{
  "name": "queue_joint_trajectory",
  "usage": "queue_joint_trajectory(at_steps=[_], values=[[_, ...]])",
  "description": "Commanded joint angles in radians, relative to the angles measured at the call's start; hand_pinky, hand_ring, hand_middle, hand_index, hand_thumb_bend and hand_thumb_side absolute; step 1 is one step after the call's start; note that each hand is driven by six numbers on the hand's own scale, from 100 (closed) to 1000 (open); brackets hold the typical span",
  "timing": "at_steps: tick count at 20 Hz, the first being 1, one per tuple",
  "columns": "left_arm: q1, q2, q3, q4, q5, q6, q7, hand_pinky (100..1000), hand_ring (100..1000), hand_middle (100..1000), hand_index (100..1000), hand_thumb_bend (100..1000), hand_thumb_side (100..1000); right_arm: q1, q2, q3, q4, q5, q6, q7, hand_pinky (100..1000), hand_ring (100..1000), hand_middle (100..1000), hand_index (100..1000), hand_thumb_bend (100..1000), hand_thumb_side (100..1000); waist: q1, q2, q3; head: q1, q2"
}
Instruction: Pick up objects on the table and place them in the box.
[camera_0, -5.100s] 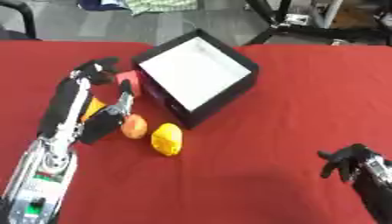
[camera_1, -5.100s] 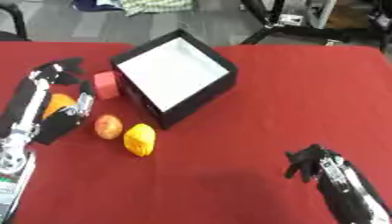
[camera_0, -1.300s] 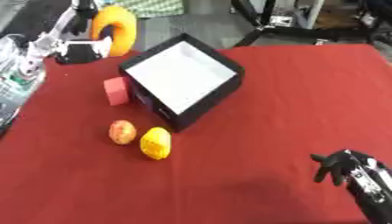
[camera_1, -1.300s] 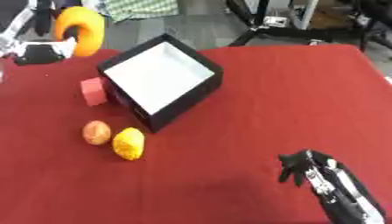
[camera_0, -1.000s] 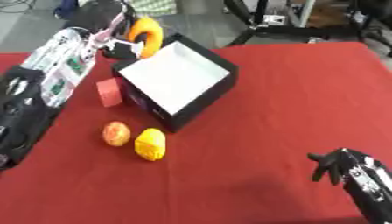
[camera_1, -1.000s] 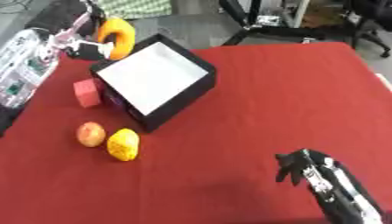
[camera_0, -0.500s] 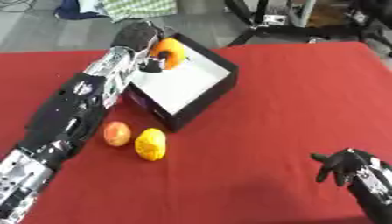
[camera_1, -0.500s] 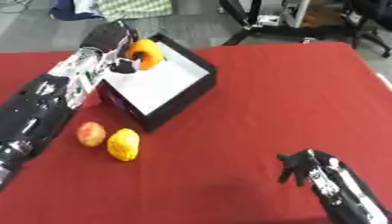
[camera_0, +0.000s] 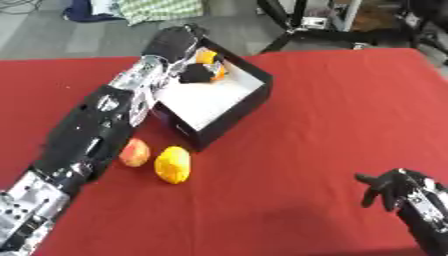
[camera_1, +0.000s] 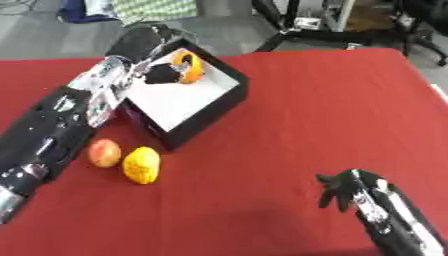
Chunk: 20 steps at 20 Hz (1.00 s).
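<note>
Both looking down from head height at the red table (camera_0: 315, 110), facing forward over it toward the floor past the far edge. Nearly identical framing, right eye just shifted sideways. Same black box (camera_1: 206, 112) upper middle in both, fairly close.

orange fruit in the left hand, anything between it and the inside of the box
Nothing visible. The left hand holds the orange fruit over the far corner of the box, already past its wall, with only bare white floor below. The yellow fruit and the reddish fruit lie outside on the red table.
</note>
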Motion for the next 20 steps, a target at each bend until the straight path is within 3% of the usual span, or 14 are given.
queue_joint_trajectory(at_steps=[1, 4, 9, 11, 14, 20], values=[[0.015, 0.133, -0.015, -0.212, 0.095, -0.019, -0.074, 798, 691, 736, 923, 100, 639, -0.005, -0.002, -0.013, -0.025, 0.000, 0.002, -0.010, 896, 468, 265, 568, 100, 657, 0.002, -0.004, 0.007, -0.006, -0.002], [0.081, 0.273, -0.005, -0.465, 0.201, -0.017, -0.212, 806, 692, 736, 905, 100, 641, -0.004, -0.005, -0.016, -0.025, 0.008, 0.002, -0.015, 896, 468, 264, 568, 100, 643, 0.007, -0.006, 0.010, -0.016, -0.002], [0.249, 0.468, 0.071, -0.816, 0.349, -0.026, -0.493, 839, 729, 778, 927, 100, 767, -0.002, -0.007, -0.021, -0.025, 0.017, -0.001, -0.024, 896, 468, 264, 568, 100, 645, 0.013, -0.002, 0.018, -0.030, -0.002], [0.307, 0.507, 0.091, -0.857, 0.371, -0.036, -0.577, 840, 735, 782, 933, 106, 812, -0.002, -0.008, -0.022, -0.025, 0.018, -0.004, -0.025, 895, 468, 263, 568, 100, 634, 0.013, -0.003, 0.018, -0.040, -0.002], [0.389, 0.536, 0.107, -0.869, 0.386, -0.046, -0.633, 838, 736, 783, 933, 118, 831, -0.001, -0.009, -0.025, -0.025, 0.018, -0.008, -0.028, 895, 468, 263, 567, 100, 631, 0.013, -0.003, 0.020, -0.051, -0.002], [0.506, 0.540, 0.097, -0.857, 0.287, -0.003, -0.698, 837, 747, 793, 931, 217, 838, 0.000, -0.012, -0.023, -0.025, 0.020, -0.009, -0.028, 895, 468, 263, 567, 100, 626, 0.014, -0.004, 0.026, -0.056, -0.002]])
